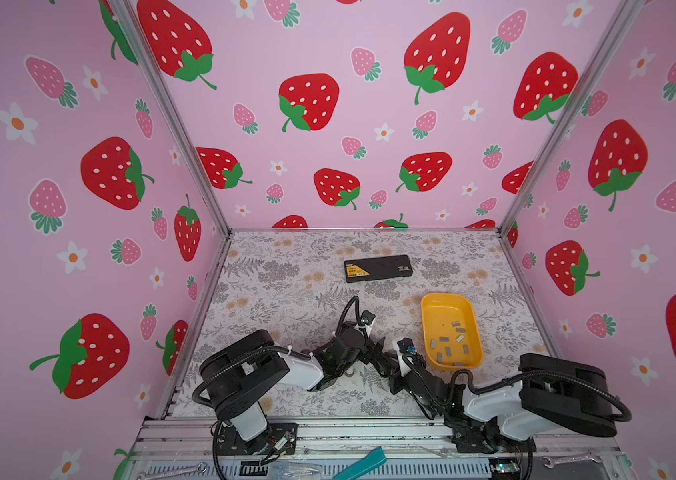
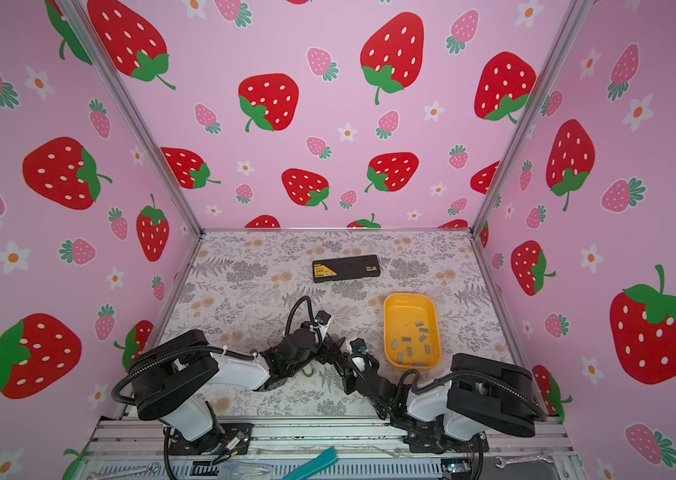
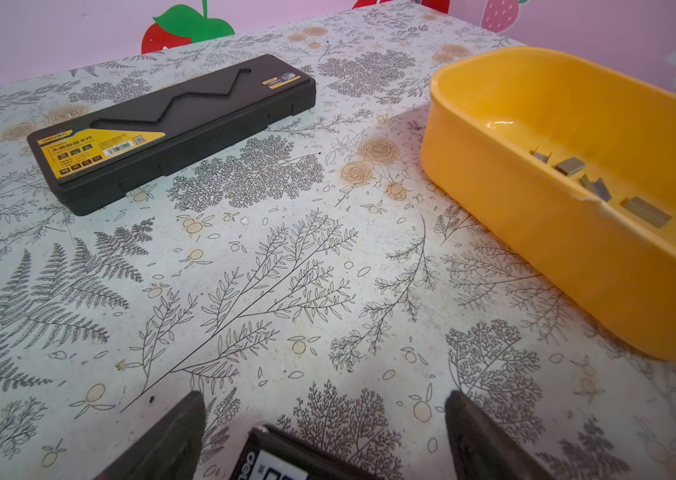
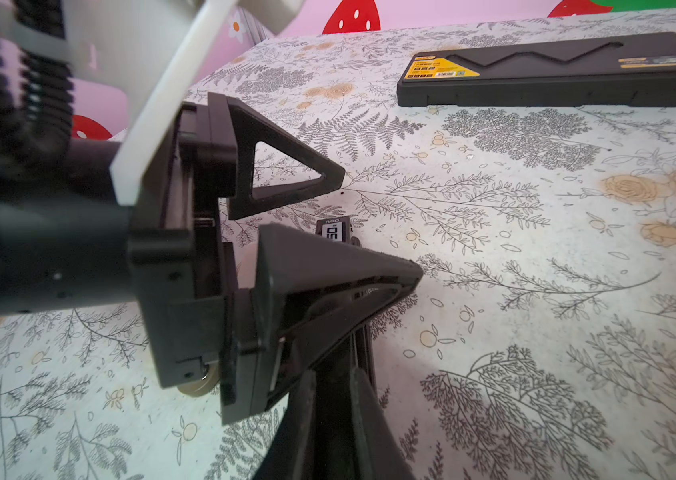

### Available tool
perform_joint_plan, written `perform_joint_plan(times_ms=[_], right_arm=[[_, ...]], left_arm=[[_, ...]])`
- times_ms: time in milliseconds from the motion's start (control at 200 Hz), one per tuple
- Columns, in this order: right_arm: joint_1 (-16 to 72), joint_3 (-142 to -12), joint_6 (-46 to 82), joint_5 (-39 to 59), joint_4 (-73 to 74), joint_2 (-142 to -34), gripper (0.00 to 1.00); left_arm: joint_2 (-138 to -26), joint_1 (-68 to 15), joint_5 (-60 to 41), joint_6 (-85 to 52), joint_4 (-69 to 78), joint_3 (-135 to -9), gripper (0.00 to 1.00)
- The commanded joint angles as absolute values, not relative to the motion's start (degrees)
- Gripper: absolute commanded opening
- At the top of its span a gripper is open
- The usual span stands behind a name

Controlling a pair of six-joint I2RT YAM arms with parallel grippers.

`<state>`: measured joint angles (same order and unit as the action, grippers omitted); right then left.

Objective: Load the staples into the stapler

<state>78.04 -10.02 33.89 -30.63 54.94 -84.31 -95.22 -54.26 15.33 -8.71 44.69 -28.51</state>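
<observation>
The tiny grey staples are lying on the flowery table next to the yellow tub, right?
Not quite. The staples are tiny and grey, but they are not on the flowery table beside the yellow tub. They lie inside the tub, on its floor. Both top views show this, and the left wrist view shows some of them past the tub's rim.

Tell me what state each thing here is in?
stapler: lying flat; open or closed, cannot tell.
left gripper: open, straddling stapler.
right gripper: shut on stapler's rear end.
yellow tray: upright, rim chipped.
staples: loose in yellow tray.
black box: closed, lying flat.
</observation>
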Motion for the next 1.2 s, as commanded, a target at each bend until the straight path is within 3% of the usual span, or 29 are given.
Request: perform_joint_plan(times_ms=[0,350,525,695,925,1125,1195], right_arm=[[79.1,-8.3,35.1,-27.8,44.0,-88.6,0.17],[81.9,-7.4,35.5,-28.6,52.0,-97.5,0.16],[82.0,-11.6,34.7,-29.1,44.0,-92.8,0.17],[81.9,-17.5,32.3,-31.6,30.5,-82.4,0.30],[82.0,-20.4,29.6,-30.2,26.5,-75.4,0.59],[81.1,-23.5,30.6,-30.2,26.2,-80.2,0.62],[81.0,-24.8,30.9,-30.4,26.0,-82.9,0.58]], left_arm=[[-96.1,-54.2,14.7,-8.2,44.6,-27.7,0.91],[-98.6,-54.2,14.8,-8.2,51.2,-24.7,0.91],[-96.4,-54.1,15.3,-7.4,47.9,-26.1,0.91],[-90.6,-53.6,16.9,-6.6,39.3,-29.6,0.92],[-79.4,-49.0,17.2,-10.5,28.9,-31.6,0.94],[-69.2,-45.2,19.0,-14.5,21.0,-29.9,0.99],[-66.1,-43.8,20.3,-16.4,17.2,-29.4,1.00]])
